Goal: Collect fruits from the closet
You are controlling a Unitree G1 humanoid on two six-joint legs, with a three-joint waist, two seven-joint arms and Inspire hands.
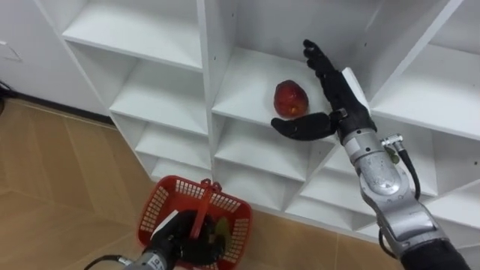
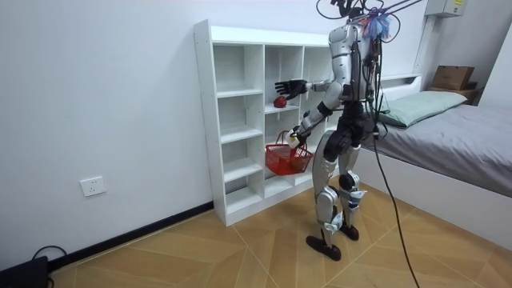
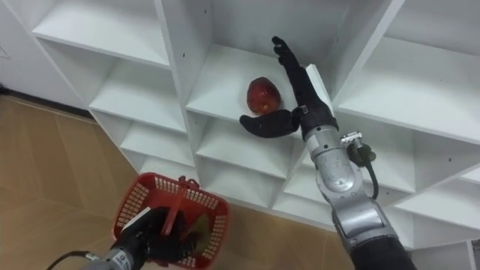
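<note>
At the shelf's front edge, the right hand [image 1: 341, 105] is held open, fingers straight, thumb spread along the edge just before the red fruit [image 1: 290, 98]. The fruit lies on the shelf [image 1: 244, 86] near that edge, not yet gripped. Lower down, the basket [image 1: 161, 201] is gripped by the left hand [image 1: 178, 238]. If nudged by the thumb, the fruit could be rolled off the edge, missing the basket.
</note>
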